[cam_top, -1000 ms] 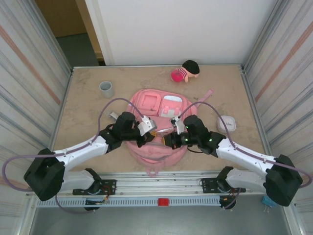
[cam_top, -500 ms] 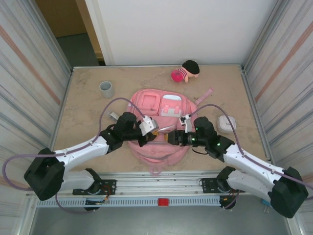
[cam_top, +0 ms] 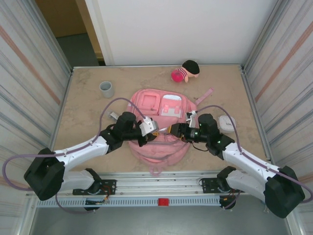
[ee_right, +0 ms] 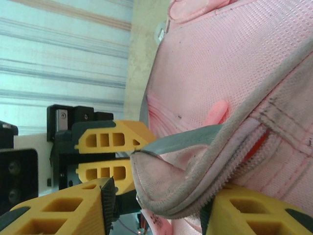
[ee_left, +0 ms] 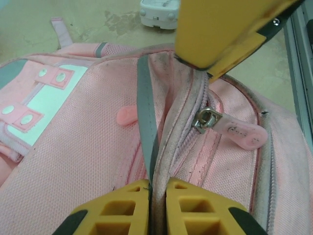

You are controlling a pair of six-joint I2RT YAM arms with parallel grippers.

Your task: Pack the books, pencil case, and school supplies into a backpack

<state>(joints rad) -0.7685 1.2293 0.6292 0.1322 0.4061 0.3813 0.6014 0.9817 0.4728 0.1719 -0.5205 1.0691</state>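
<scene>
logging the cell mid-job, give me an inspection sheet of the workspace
surface: beige mottled table
job's things: pink backpack lying mid-table, front pockets up
clutter: grey cup far left, plush doll at far edge, small white device right of backpack
grippers: left gripper shut on backpack's grey trim; right gripper open, fabric lip between its fingers
cables: purple cables loop up from both arms
surroundings: corrugated side walls, white back wall

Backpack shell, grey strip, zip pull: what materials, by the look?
Backpack: pink woven fabric, matte; weave grain shows, seams look scuffed. Grey strip: likely woven webbing, flat and dull. Zip pull: pink tab, probably soft plastic or rubber, smooth, slightly translucent, on a shiny metal slider.
</scene>
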